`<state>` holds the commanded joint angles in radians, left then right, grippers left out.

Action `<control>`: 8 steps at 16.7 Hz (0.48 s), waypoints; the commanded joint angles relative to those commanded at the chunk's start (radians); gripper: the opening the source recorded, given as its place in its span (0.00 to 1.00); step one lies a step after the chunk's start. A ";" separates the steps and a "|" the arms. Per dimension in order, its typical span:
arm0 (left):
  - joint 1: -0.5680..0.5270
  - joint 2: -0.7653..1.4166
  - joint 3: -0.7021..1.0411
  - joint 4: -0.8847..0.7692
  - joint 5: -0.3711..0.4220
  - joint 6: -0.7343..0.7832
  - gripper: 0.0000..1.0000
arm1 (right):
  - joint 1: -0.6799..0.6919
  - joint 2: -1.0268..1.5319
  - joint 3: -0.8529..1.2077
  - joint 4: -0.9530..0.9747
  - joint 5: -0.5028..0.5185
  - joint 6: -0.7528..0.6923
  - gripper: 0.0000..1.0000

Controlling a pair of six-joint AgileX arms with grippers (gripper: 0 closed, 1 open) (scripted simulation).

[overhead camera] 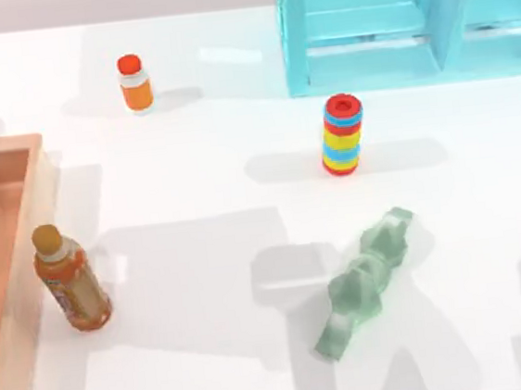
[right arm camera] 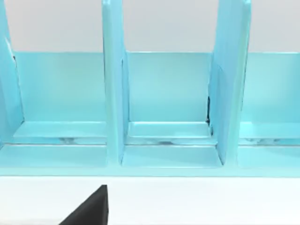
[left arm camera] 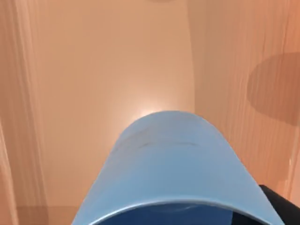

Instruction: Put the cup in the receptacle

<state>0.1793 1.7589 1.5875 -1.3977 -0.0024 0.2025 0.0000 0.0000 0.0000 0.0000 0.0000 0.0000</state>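
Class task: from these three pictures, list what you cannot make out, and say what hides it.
- Left wrist view: the cup is cut off by the lower edge, so its grip is unseen.
- Top view: the tray runs off the left edge.
- Right wrist view: the shelf is cut off by both side edges.

Cup (left arm camera: 171, 164): plain light-blue plastic, round, slight taper. Seen in left wrist view right up against the camera, i.e. at left gripper, rim toward cam, base pointing away over receptacle floor. Receptacle (overhead camera: 3, 185): orange-brown shallow tray w/ thick low walls, directly beyond cup, at table's left edge.
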 joint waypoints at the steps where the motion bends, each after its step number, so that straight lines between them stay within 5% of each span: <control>1: 0.001 0.000 0.000 0.000 0.000 0.000 0.00 | 0.000 0.000 0.000 0.000 0.000 0.000 1.00; 8: 0.003 0.006 -0.048 0.056 -0.001 0.008 0.00 | 0.000 0.000 0.000 0.000 0.000 0.000 1.00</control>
<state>0.1824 1.7651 1.5392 -1.3413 -0.0039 0.2107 0.0000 0.0000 0.0000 0.0000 0.0000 0.0000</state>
